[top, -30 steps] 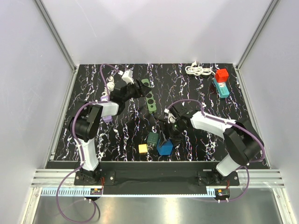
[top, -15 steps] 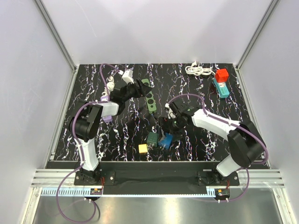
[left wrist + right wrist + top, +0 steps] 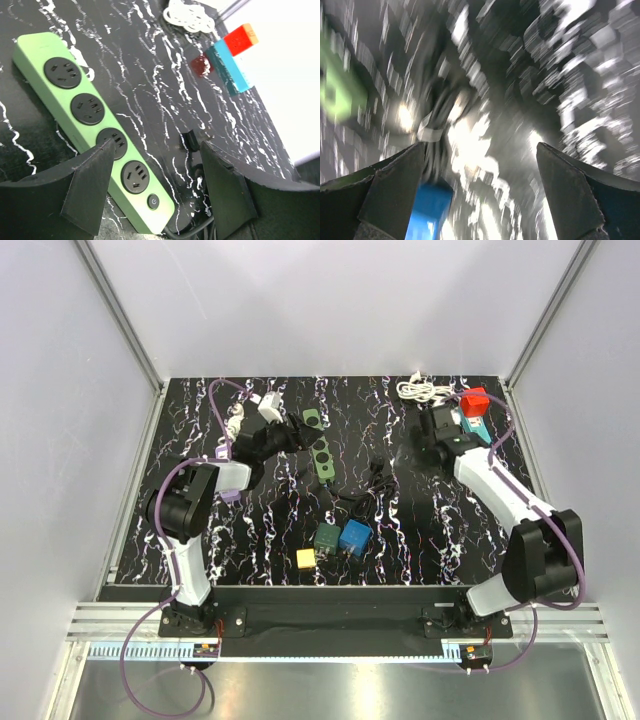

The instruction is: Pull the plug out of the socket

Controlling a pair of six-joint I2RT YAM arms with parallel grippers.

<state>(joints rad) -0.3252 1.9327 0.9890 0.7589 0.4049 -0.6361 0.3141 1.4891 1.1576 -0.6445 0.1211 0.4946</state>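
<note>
Red plug (image 3: 475,400) seated in the teal socket (image 3: 231,67), far right of the tabletop (image 3: 250,530).
Right gripper (image 3: 436,423) beside it and left gripper (image 3: 156,147) both have jaws spread, empty; unheld, the socket could lift with the plug.

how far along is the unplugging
Done: the green strip shows four empty sockets, and a blue plug lies loose. In hand: nothing; the right end effector is open near the teal strip. To do: its red plug looks still seated.
</note>
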